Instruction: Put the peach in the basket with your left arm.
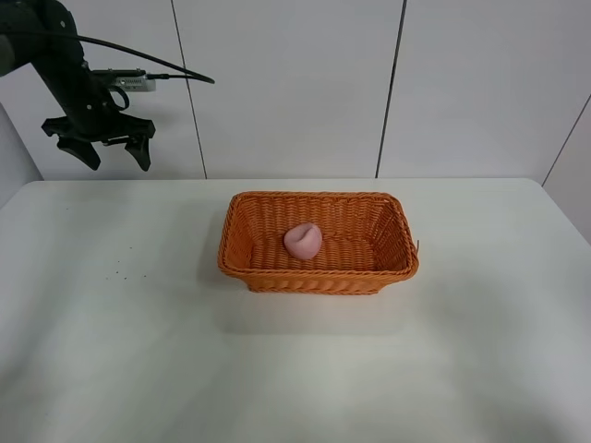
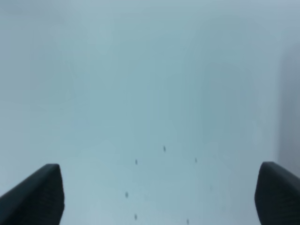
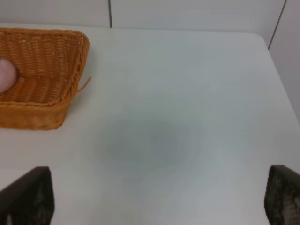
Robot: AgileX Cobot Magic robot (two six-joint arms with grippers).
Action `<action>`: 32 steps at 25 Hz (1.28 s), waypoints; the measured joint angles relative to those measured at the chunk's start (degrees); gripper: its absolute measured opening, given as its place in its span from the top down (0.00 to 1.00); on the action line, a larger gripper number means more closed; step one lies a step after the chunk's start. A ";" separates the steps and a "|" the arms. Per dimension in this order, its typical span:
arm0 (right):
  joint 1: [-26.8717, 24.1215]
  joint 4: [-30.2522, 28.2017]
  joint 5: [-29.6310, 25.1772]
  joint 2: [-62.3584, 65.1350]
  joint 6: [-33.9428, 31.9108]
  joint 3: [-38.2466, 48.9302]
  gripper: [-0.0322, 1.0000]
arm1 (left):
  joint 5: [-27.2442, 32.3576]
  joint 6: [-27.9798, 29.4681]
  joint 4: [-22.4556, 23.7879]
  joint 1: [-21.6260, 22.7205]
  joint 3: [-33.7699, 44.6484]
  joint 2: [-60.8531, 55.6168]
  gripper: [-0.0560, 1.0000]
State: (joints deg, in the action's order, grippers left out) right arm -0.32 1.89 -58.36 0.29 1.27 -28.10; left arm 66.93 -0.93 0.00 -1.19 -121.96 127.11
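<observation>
While my left gripper [image 1: 118, 159] hangs wide open over the white table [image 1: 111, 351] by the panelled wall [image 1: 295, 83], the peach [image 1: 303, 240] sits in the basket [image 1: 319, 279], well away from my fingers [image 2: 37, 199].

peach [image 1: 303, 240]: pale pink, rounded, lying inside the basket, well apart from the claw, to its right | basket [image 1: 319, 279]: orange wicker, rectangular, upright, below and right of claw | left arm [image 1: 65, 65]: black, raised; claw [image 1: 118, 155] spread wide, empty

White table [image 1: 111, 369], orange wicker basket [image 1: 319, 277] resting near its middle, tiny dark specks [image 2: 136, 161] at left
</observation>
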 joint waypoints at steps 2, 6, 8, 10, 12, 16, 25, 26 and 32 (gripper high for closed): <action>0.00 0.00 0.00 0.00 0.00 0.00 0.30 | 0.00 0.00 0.00 0.00 3.81 -2.98 0.15; 0.00 0.00 0.00 0.00 0.00 0.00 0.30 | -0.06 0.00 0.00 0.00 15.54 -12.09 0.15; 0.00 0.00 0.00 0.00 0.00 0.00 0.30 | -0.09 0.00 0.00 0.00 22.95 -17.84 0.15; 0.00 0.00 0.00 0.00 0.00 0.00 0.30 | -0.13 0.00 0.00 0.00 31.01 -24.32 0.15; 0.00 0.00 0.00 0.00 0.00 0.00 0.30 | -0.13 0.00 0.00 0.00 39.29 -31.25 0.15; 0.00 0.00 0.00 0.00 0.00 0.00 0.30 | -0.13 0.00 0.00 0.00 56.79 -46.72 0.15; 0.00 0.00 0.00 0.00 0.00 0.00 0.30 | -3.06 0.00 0.00 0.00 86.17 -78.78 0.15; 0.00 0.00 0.00 0.00 0.00 0.00 0.30 | -3.90 0.00 0.00 0.00 88.32 -82.18 0.15; 0.00 0.00 0.00 0.00 0.00 0.00 0.30 | -6.12 0.00 -0.32 0.00 93.11 -99.69 0.15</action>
State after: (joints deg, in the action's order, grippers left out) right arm -0.32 1.89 -58.36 0.29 1.27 -28.10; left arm 60.81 -0.93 -0.32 -1.19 -28.85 27.42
